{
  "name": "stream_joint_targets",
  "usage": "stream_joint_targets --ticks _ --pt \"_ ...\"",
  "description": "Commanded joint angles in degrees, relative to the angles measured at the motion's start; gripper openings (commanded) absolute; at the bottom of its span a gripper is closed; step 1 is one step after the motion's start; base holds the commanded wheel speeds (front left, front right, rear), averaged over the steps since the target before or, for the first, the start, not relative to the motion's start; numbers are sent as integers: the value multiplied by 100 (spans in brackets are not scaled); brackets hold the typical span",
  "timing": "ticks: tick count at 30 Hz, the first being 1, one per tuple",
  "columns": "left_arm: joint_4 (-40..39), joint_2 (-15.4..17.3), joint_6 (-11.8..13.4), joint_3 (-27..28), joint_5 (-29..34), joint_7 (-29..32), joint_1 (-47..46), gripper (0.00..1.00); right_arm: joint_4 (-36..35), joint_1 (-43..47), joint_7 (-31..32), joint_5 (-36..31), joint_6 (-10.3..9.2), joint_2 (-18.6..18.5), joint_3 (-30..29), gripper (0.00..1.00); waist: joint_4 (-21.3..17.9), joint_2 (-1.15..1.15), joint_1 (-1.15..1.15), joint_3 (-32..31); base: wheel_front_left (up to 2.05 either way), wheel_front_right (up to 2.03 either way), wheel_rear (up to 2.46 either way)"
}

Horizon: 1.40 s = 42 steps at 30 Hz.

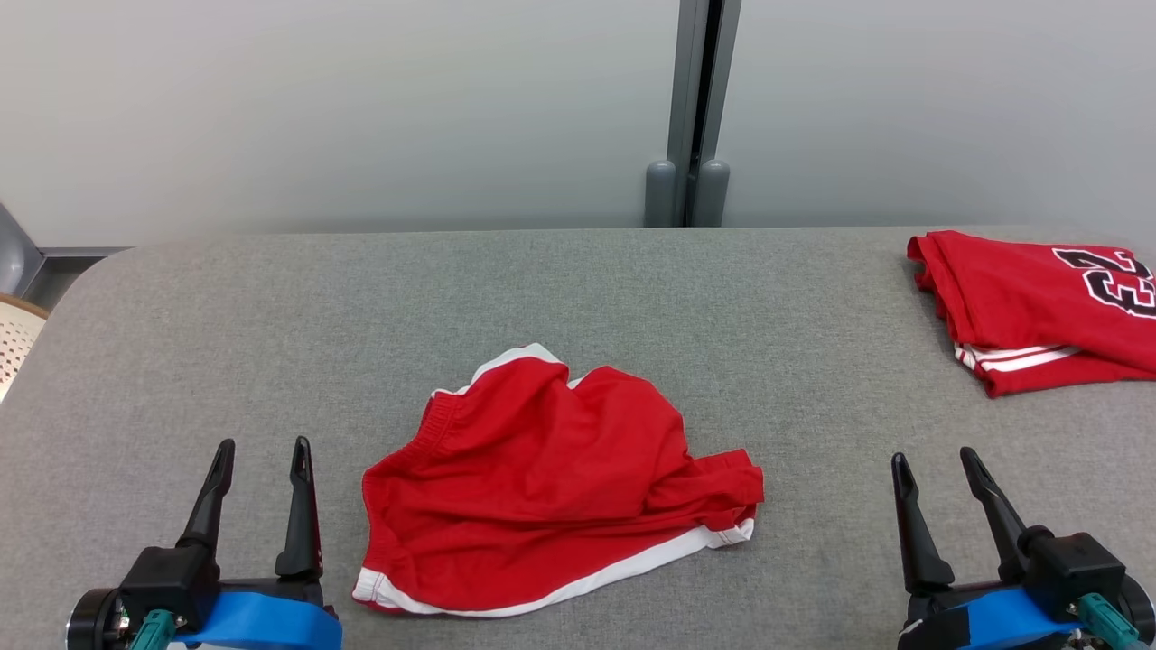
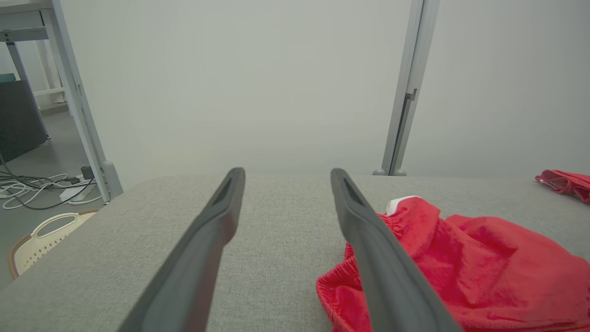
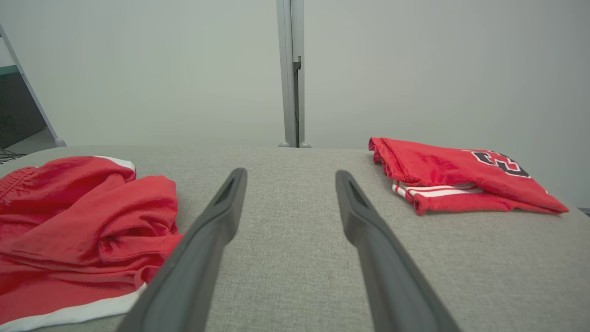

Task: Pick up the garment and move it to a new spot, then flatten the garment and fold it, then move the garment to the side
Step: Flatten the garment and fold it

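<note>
Left pincer (image 1: 263, 444) at lower left of head view, two long dark fingers spread wide, nothing between them; right pincer (image 1: 933, 455) at lower right, same, wide and empty; both point toward far wall; crumpled red fabric shorts (image 1: 542, 487) with white hem trim and elastic waistband lie between the two pincers on grey cloth-covered table (image 1: 271, 316), nearer the left pincer; in left wrist view shorts sit just beside that pincer's right finger, touching or not cannot tell; waistband end faces left, white-trimmed hem toward front and right; folded red jersey (image 1: 1020, 307) with black-and-white number and white stripes at far right of table, well apart from shorts; pale grey wall panels with grey vertical post (image 1: 694, 108) behind table; cream perforated basket (image 1: 13, 338) off table's left end; cables (image 2: 32, 189) on floor beyond it
</note>
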Motion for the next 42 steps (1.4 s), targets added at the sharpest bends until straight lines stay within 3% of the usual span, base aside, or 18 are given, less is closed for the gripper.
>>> stream_joint_targets --ticks 1,15,29,42 --pt "14 -6 -16 -1 66 -23 54 100 -27 101 -17 -30 1 24 -25 100 -18 0 0 -8 0 0 0" --pt "132 -60 -57 -23 107 -23 106 100 97 107 -17 -74 1 60 96 100 -39 0 0 -72 0 0 0" --pt "914 407 -58 -1432 -436 -22 258 100 859 -232 34 71 1 -475 1362 100 78 0 0 -71 0 0 0" --pt "1765 909 -57 -2480 -917 15 -285 100 1997 -1078 15 327 1 -718 2576 100 151 0 0 166 0 0 0"
